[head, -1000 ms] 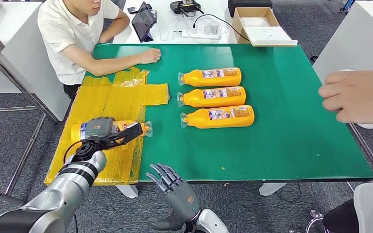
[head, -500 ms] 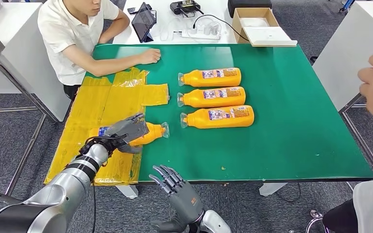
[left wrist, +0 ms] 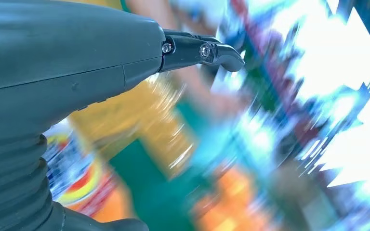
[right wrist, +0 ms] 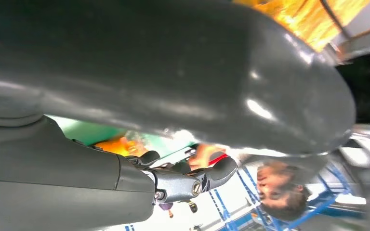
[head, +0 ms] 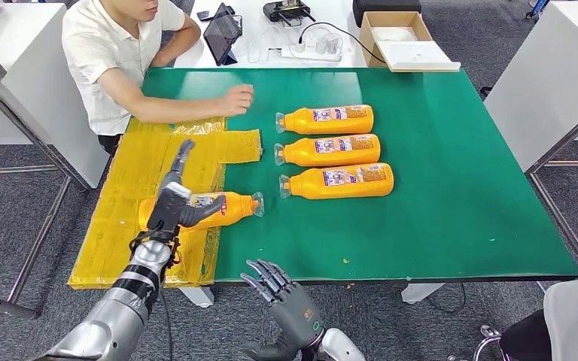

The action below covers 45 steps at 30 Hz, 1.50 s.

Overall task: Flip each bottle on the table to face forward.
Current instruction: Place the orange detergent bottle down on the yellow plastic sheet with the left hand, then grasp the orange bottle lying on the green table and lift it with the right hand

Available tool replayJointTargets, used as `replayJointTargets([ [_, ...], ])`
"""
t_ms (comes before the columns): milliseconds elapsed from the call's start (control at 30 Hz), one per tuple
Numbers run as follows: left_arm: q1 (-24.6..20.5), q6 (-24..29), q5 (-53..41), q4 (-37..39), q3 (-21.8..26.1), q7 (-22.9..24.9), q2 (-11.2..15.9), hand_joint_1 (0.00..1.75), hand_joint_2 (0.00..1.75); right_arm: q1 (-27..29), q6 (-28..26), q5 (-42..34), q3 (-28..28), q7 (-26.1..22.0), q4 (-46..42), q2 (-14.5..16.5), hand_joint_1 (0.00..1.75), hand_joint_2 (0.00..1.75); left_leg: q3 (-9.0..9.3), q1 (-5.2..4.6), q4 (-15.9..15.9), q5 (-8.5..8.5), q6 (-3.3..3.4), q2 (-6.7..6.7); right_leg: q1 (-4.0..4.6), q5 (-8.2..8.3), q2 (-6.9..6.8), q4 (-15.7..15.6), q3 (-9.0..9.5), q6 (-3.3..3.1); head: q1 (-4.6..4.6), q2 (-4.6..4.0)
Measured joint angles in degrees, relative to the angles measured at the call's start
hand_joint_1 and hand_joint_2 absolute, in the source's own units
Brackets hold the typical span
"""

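Three orange bottles lie in a row mid-table, caps to the left and labels up: the far one (head: 325, 119), the middle one (head: 328, 150) and the near one (head: 337, 180). Another orange bottle (head: 226, 208) lies where the yellow sheet meets the green table, its cap pointing right. My left hand (head: 174, 201) is over its base end, fingers stretched up and away, the thumb clear above the bottle. The left wrist view is blurred and shows that hand (left wrist: 67, 62) above a bottle label (left wrist: 72, 180). My right hand (head: 284, 297) is held above table height, just in front of the table's front edge, fingers apart and empty.
A crinkled yellow plastic sheet (head: 139, 173) covers the table's left end. A seated person rests a hand (head: 236, 99) on the green table (head: 459, 188) at the far left. Behind stand a cardboard box (head: 395, 34) and a tablet (head: 222, 31).
My left hand carried the fourth bottle rightward off the sheet's middle, then spread its fingers off it. The other person's hand at the right edge has gone from view.
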Motion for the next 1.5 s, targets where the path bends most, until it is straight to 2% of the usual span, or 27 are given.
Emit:
replayJointTargets([
  [133, 7.34, 4.31, 12.46, -15.28, -3.03, -0.88, -0.16, 0.0, 1.75, 0.11, -0.11, 1.42, -1.66, 1.08, -1.06, -1.07, 0.0, 0.0, -0.08, 0.0, 0.0, -0.02, 0.0, -0.03, 0.0, -0.01, -0.01, -0.02, -0.07, 0.0, 0.0, 0.01],
  [267, 11.88, 4.95, 17.8, -26.16, -5.21, -0.95, -0.16, 0.0, 1.75, -0.15, -0.19, 4.23, -3.23, 3.46, -1.4, -2.0, 0.0, 0.0, -0.08, 0.0, 0.0, -0.01, 0.0, -0.01, 0.0, 0.0, -0.01, -0.03, -0.07, 0.0, -0.02, 0.0],
  [400, 14.72, 4.73, 19.3, -32.7, -6.6, -0.92, -0.16, 0.0, 1.75, -0.42, -0.19, 5.83, -4.31, 4.85, -1.41, -3.0, 0.0, 1.75, -0.06, 0.0, 0.0, 0.0, 0.01, -0.04, 0.01, 0.0, -0.01, -0.03, -0.05, 0.0, -0.01, 0.01],
  [600, 18.25, 2.36, 23.82, -39.54, -7.8, -0.97, -0.25, 0.0, 1.75, -3.69, -0.57, 15.07, -6.73, 13.46, -0.3, -6.9, 0.0, 1.75, -0.06, -0.04, 0.0, 0.01, 0.02, -0.03, -0.04, 0.02, -0.01, -0.03, -0.03, 0.01, -0.02, 0.01],
  [733, 21.21, 3.1, 24.81, -43.73, -8.89, -0.88, -0.41, 0.0, 1.75, -7.86, -0.2, 17.83, -10.49, 15.11, 1.98, -10.49, 0.0, 1.75, -0.06, -0.12, 0.01, 0.01, 0.03, -0.04, -0.13, 0.03, -0.01, -0.03, -0.03, 0.04, -0.01, 0.0],
  [933, 23.7, 5.56, 24.32, -46.72, -9.67, -0.8, -0.49, 0.0, 1.75, -12.13, 0.5, 22.6, -13.72, 18.75, 4.46, -13.56, 0.0, 1.75, -0.07, -0.12, 0.02, 0.0, 0.04, -0.07, -0.13, 0.03, -0.02, -0.03, -0.05, 0.05, -0.02, 0.01],
  [1133, 24.64, 6.02, 23.88, -47.62, -10.26, -0.78, -0.49, 0.0, 1.75, -13.94, 0.9, 23.32, -14.86, 19.29, 5.85, -14.87, 0.0, 1.75, -0.07, -0.1, 0.02, 0.0, 0.03, -0.06, -0.11, 0.03, -0.02, -0.03, -0.05, 0.05, -0.02, 0.0],
  [1367, 24.82, 6.97, 23.67, -47.71, -10.89, -0.73, -0.45, 0.0, 1.75, -14.76, 1.23, 26.0, -15.44, 21.56, 6.57, -14.99, 0.0, 1.75, -0.08, -0.11, 0.02, 0.01, 0.03, -0.07, -0.12, 0.03, -0.02, -0.03, -0.04, 0.05, -0.02, 0.0],
  [1500, 24.84, 7.06, 23.58, -47.69, -11.27, -0.03, -0.43, 0.0, 1.75, -15.25, 5.82, 26.12, -15.78, 23.78, 7.7, -14.97, 0.0, 1.75, -0.08, -0.12, 0.02, 0.0, 0.04, -0.07, -0.13, 0.03, -0.02, -0.03, -0.04, 0.05, -0.02, 0.01],
])
